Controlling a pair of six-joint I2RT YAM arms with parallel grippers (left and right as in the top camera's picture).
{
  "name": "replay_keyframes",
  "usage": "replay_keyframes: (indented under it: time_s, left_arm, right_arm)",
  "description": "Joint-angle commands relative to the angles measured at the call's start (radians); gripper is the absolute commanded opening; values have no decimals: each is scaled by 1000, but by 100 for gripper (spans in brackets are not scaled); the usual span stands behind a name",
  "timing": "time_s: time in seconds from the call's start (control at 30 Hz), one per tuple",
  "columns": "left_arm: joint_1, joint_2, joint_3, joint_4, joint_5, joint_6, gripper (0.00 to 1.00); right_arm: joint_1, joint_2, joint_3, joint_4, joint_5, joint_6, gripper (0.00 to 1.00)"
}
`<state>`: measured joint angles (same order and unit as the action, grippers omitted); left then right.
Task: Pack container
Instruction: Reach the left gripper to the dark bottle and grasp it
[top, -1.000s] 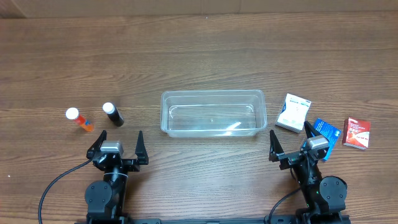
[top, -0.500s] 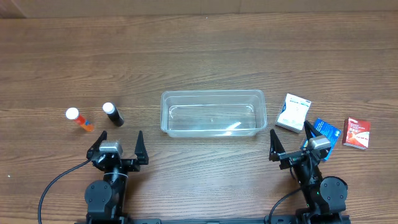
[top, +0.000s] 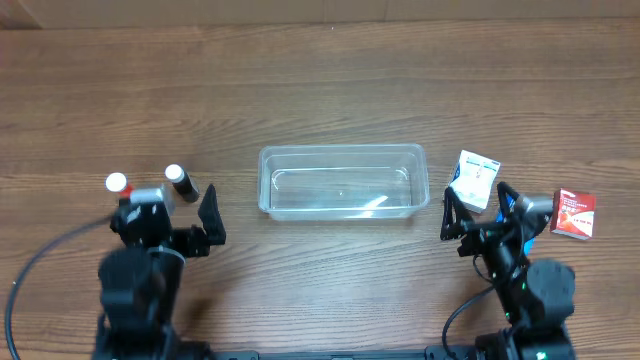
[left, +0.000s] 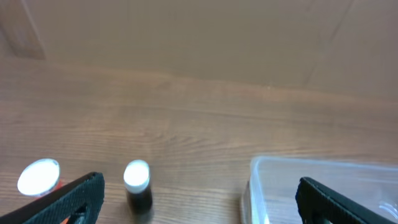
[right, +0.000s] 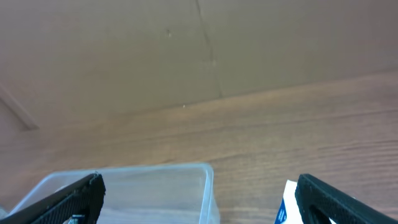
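Clear container (top: 343, 181) sits mid-desk (top: 320, 80), open side up, long axis running 9 to 3 o'clock. Left end effector (top: 165, 212) is at its 8 o'clock, fingers spread wide apart. Right end effector (top: 478, 215) is at 4 o'clock, also spread apart. White box (top: 473, 180) at the container's 3 o'clock and the red box (top: 573, 214) further out have print too small to read. 2 white-capped bottles sit at 9 o'clock: black bottle (top: 181, 184) and orange bottle (top: 122, 190).

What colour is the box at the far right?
The box is red; overhead shows it best.
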<state>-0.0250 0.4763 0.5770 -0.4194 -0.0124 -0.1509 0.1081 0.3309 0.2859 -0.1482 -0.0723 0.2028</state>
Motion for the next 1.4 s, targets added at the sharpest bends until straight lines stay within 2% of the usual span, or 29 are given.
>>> replay_keyframes:
  time_s: [0.0,0.13,0.23,0.37,0.47,0.63,0.8,1.07,1.2,1.37]
  left_arm:
    - [-2,226,219,-99,-24,-8,100]
    - [-2,489,499,-345,-24,-6,100]
    - [-2,649,687,-542,-9,-7,100]
    - [-2,759,794,-693,10,-10,100]
    - [5,774,794,-690,5,-11,100]
    - [90,830,812,-703,5,-119,100]
    - [142,973,822,-695,2,-119,100]
    - [144,1205,829,-599,2,-119,100]
    - [144,1268,829,-581,-6,-119,100]
    - [144,1303,829,-587,-70,-142,95]
  right_arm:
    - [-1,219,208,-72,27,11,100]
    - [-25,503,462,-243,26,11,100]
    - [-56,705,665,-439,26,11,100]
    - [-74,869,822,-641,26,-10,100]
    - [-85,894,835,-666,27,-9,100]
    - [-128,895,835,-677,25,-7,100]
    - [-130,895,835,-684,25,8,100]
    - [-130,895,835,-696,25,8,100]
    - [-130,895,835,-696,26,7,100]
    - [-130,895,835,-696,26,7,100]
